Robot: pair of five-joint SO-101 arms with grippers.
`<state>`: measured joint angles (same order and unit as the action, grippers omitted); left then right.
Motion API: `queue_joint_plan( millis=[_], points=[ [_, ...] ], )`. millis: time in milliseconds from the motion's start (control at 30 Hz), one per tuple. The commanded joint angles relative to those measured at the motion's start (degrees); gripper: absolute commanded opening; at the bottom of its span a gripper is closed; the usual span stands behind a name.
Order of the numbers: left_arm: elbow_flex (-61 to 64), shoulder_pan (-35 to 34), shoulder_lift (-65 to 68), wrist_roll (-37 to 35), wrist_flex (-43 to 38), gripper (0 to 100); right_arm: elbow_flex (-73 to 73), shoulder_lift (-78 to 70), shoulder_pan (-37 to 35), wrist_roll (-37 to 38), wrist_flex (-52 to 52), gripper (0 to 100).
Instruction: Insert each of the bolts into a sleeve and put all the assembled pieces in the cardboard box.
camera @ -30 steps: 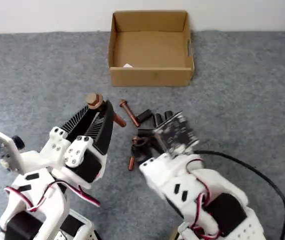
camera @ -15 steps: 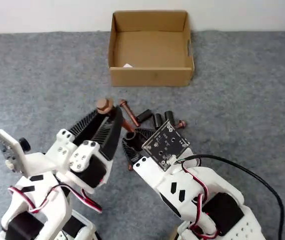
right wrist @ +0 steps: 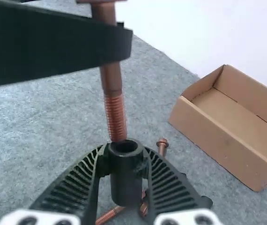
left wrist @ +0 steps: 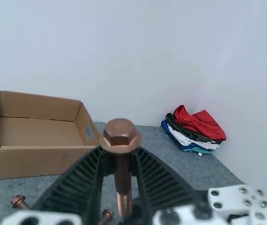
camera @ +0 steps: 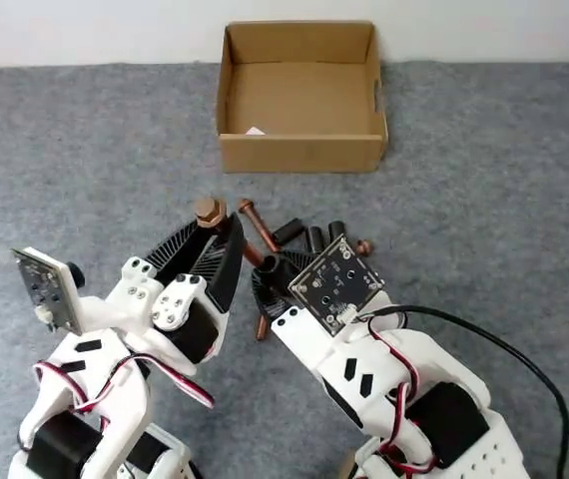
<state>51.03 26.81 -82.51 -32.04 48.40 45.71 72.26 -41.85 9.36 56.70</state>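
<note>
My left gripper (camera: 217, 232) is shut on a copper bolt (camera: 208, 211), head up and threaded end pointing down. My right gripper (right wrist: 125, 161) is shut on a black sleeve (right wrist: 125, 173), held upright with its hole facing up. The bolt's (right wrist: 112, 103) threaded tip hangs right at the sleeve's opening, just touching or barely above it. In the left wrist view the bolt (left wrist: 120, 164) stands between the black fingers (left wrist: 84, 180). The cardboard box (camera: 299, 153) sits open at the back of the table, holding only a small white scrap.
Loose black sleeves (camera: 314, 238) and loose copper bolts (camera: 248, 210) lie on the grey carpet between the grippers and the box; another bolt (camera: 263, 324) lies beside my right arm. A pile of folded clothes (left wrist: 194, 131) lies far off by the wall.
My left gripper carried the bolt to the right, over the sleeve. My right gripper raised the sleeve a little towards the bolt's tip.
</note>
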Motion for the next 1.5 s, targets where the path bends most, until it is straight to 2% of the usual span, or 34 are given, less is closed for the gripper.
queue_joint_plan(
  millis=[0,133,467,633,867,1033,1300,1400,1467],
  points=[
    [0.22,2.02,0.00,-0.18,-0.79,0,-3.87,0.31,0.66,0.53,-1.36,0.9],
    [0.48,5.80,0.18,-0.18,-1.05,0,-3.87,0.31,0.48,0.53,-1.36,0.9],
    [5.14,6.15,0.09,0.09,-0.53,0,-3.87,0.31,0.40,0.53,-1.36,0.9],
    [6.90,8.79,0.09,7.91,5.27,1,-3.78,0.22,0.40,0.53,-1.36,0.9],
    [7.34,8.88,0.09,9.32,10.37,24,-3.52,0.13,0.57,0.53,-1.01,0.9],
    [6.11,8.62,0.09,11.43,10.55,25,-3.43,0.04,0.66,0.44,-1.01,0.9],
    [-1.71,2.90,0.44,13.54,11.08,25,-2.02,-0.13,1.01,0.09,-0.92,0.9],
    [-2.95,-1.85,0.09,13.80,11.43,23,-0.26,-0.22,6.02,-2.64,-0.92,0.9],
    [-2.24,-5.89,0.09,14.68,11.87,16,0.44,-0.40,12.00,-7.38,-0.84,0.9]
  ],
)
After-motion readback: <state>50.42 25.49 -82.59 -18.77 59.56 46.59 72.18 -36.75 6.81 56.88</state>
